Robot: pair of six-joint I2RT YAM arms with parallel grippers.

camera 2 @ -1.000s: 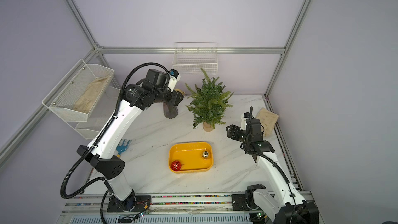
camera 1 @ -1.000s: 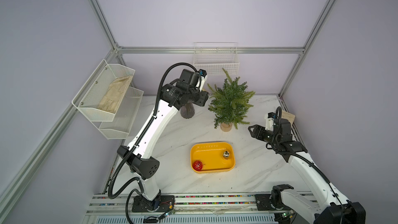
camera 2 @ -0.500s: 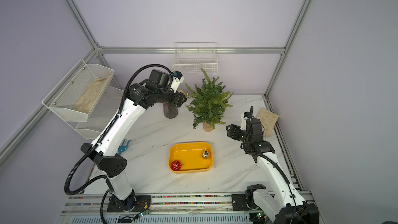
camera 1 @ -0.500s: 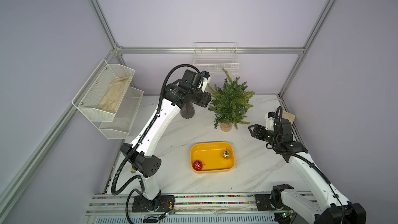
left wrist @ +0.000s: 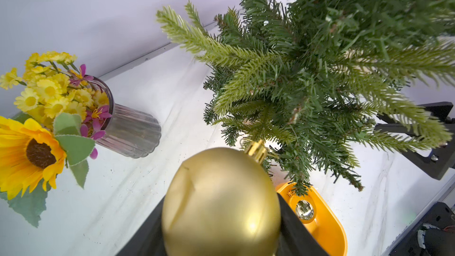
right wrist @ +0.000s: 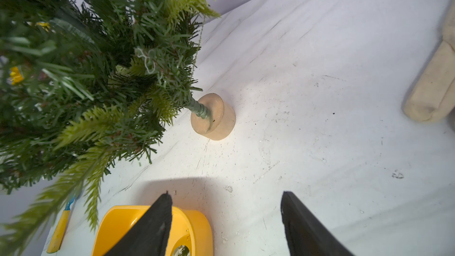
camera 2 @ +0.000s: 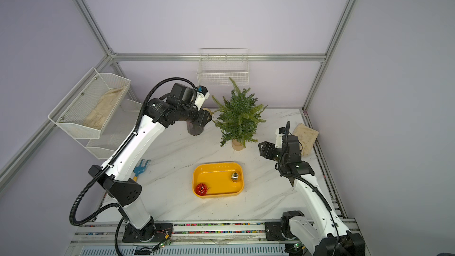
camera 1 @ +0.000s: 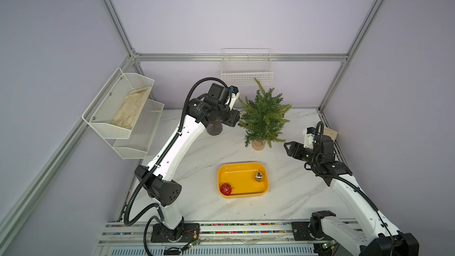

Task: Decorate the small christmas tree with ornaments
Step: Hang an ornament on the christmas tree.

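Top views: your left arm reaches high across the table [camera 1: 197, 193], its wrist level with the upper branches. The left gripper [camera 2: 207, 117] sits just beside the small christmas tree [camera 1: 264, 116] and hides the top of the vase [camera 1: 214, 129]. Only a sliver of the gold bauble [camera 2: 206, 111] shows here. The red bauble [camera 1: 226, 189] and mirrored bauble [camera 1: 258, 176] lie well apart in the yellow tray [camera 1: 242, 183]. The right arm is bent low, with the right gripper [camera 1: 287, 149] pointing at the tree's base. A blue rake [camera 2: 141, 168] shows in a top view.

Left wrist: this view settles the grip. The jaws are clamped on the gold bauble, one dark finger on each side. Its cap [left wrist: 257, 150] is right at the lower branch tips. You also get the sunflower bouquet [left wrist: 37, 148] here.

Right wrist: jaws are spread wide with nothing between them, hanging above bare table near the tree's tan base [right wrist: 213, 116]. A folded cloth [right wrist: 433, 89] lies off to the side.
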